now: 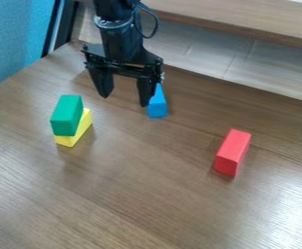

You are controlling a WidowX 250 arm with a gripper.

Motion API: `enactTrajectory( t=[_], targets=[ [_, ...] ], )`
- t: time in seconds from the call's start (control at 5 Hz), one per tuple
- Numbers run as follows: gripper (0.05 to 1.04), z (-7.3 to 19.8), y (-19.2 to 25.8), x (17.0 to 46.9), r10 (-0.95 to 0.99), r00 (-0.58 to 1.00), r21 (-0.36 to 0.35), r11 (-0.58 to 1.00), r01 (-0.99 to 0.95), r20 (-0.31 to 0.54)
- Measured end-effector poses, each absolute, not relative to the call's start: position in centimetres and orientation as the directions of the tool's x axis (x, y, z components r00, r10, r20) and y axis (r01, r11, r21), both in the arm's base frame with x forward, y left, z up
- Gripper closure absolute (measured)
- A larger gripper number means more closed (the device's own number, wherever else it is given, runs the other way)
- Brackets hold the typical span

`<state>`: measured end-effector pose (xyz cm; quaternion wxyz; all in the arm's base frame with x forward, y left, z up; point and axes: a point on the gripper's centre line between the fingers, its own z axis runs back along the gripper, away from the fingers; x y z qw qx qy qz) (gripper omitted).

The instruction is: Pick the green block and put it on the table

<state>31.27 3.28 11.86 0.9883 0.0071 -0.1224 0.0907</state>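
Wood-grain tabletop [147, 194] under everything, across most of the camera view. Along its far edge, a pale ledge [245, 17], with whitish planks [199, 48] lower down, between ledge and tabletop. At upper left of view, a blue textured panel [13, 44] with dark upright edging. From the top edge, left of centre, a black arm [119, 36] with a looped cable at its side. At the end of it, the tool [124, 101], pointed down over the far part of the tabletop. Fingers well apart, with just a gap between the tips. Now the target: green block [66, 115], to the left of the tool in view and a bit nearer the camera. Outside the fingers, not between them, and clear of contact. On top of the yellow block [81, 132], touching it, so off the tabletop itself for now. Both long and narrow, but at slightly different angles. Red block [232, 151] well off to the right, flat on the tabletop, long axis slanted away from camera. Blue block [158, 108] just beside the right-hand finger in view, partly hidden behind it; contact there impossible to tell.
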Motion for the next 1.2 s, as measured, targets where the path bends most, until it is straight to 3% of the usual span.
enactTrajectory(
  t=[0.6, 1.2],
  targets=[
    [0.083, 11.6, 4.6, 30.9, 0.233, 0.954, -0.007, 0.972, -0.236, 0.191],
    [0.083, 13.1, 11.1, 29.8, 0.405, 0.891, 0.032, 0.907, -0.42, 0.206]
  ],
)
